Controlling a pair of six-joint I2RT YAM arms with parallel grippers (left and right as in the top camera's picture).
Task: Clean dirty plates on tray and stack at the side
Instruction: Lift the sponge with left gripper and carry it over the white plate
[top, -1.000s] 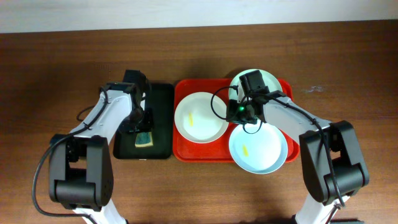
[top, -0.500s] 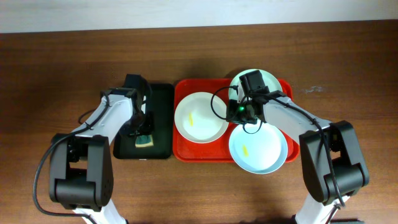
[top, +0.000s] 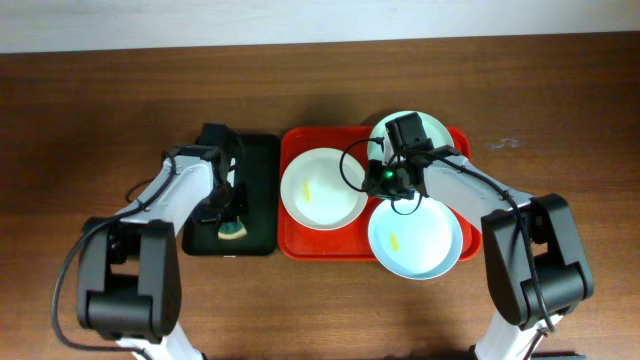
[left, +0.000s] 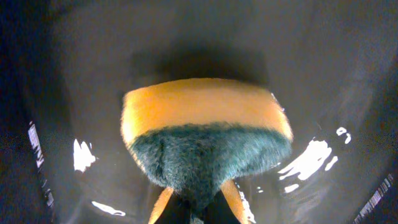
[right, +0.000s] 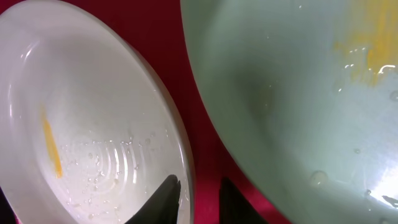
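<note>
Left hand (left: 191, 210): clenched on sponge (left: 205, 134) in black tray (top: 262, 160) | right hand (right: 198, 198): slightly parted, grip unclear, between white plate (top: 322, 188) and mint plate (top: 430, 245) on red tray (top: 292, 245) | next: lift sponge cleanly, scrub smears flat.

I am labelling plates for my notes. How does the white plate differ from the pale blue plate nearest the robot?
Colour: the white plate is white, the pale blue plate mint-blue. Place: the white plate lies wholly inside the red tray; the pale blue plate sticks out over its near rim. Smear: the white plate has a longer yellow streak, the pale blue plate a short one. Both are round, shallow and face up.
</note>
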